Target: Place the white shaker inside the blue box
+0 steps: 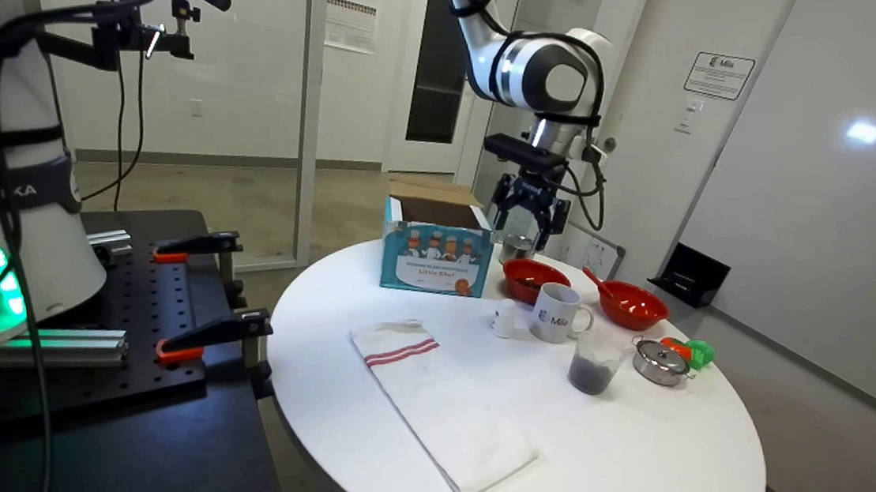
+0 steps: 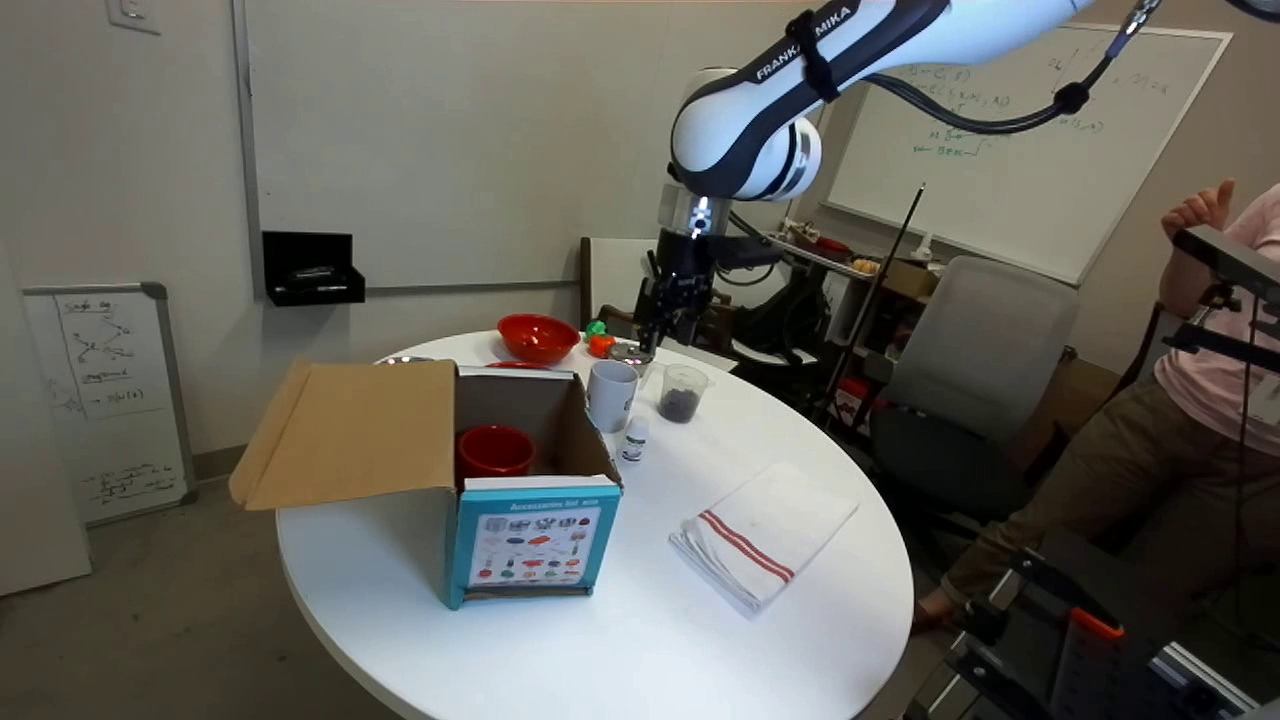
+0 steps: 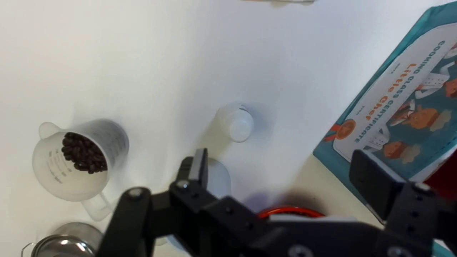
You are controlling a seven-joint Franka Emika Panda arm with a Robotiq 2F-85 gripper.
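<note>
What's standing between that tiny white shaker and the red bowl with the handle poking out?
The white mug stands between the white shaker and that red bowl, as both exterior views show; in the wrist view, the fingers partly hide the mug.

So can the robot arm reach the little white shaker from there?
Probably yes: the fingers are open, and in the wrist view nothing covers the white shaker. The mug stands close beside it, though, so they might have to come down carefully.
</note>
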